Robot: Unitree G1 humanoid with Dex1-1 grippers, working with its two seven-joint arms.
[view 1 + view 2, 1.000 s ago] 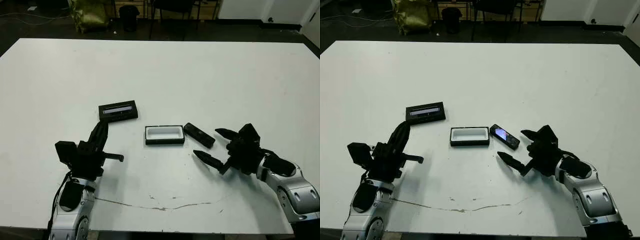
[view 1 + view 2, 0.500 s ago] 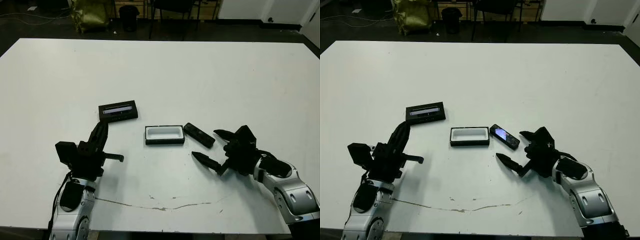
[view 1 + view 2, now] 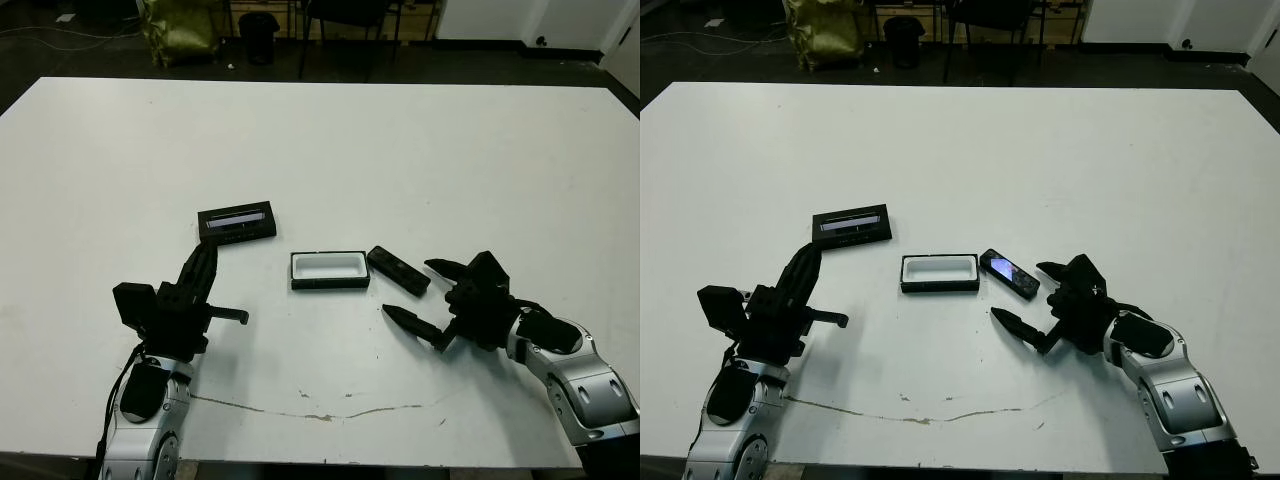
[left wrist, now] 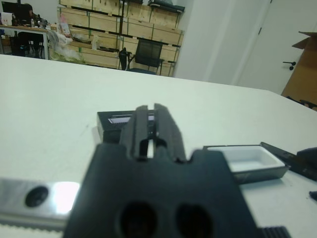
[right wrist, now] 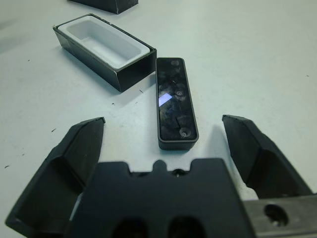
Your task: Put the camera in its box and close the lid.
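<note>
We are hovering our right claw (image 5: 163, 163) wide open by the camera (image 5: 174, 101); left claw (image 4: 151, 126) clenched empty near the lid (image 3: 237, 222).

Right claw (image 5: 166, 148): two black fingers (image 5: 64, 168) spread wide apart, the camera's near end between them, held low over the white table (image 5: 257, 54). Camera (image 5: 175, 101): lies flat on the table directly ahead of the claw, in line with the gap between the fingers, glossy face up, near end between the fingertips and untouched. Box (image 5: 105, 49): open, white lining exposed, nothing inside; sits beyond the camera, its near corner just beside the camera's far end. A further black item (image 5: 111, 5) lies beyond the box, only partly in view.
</note>
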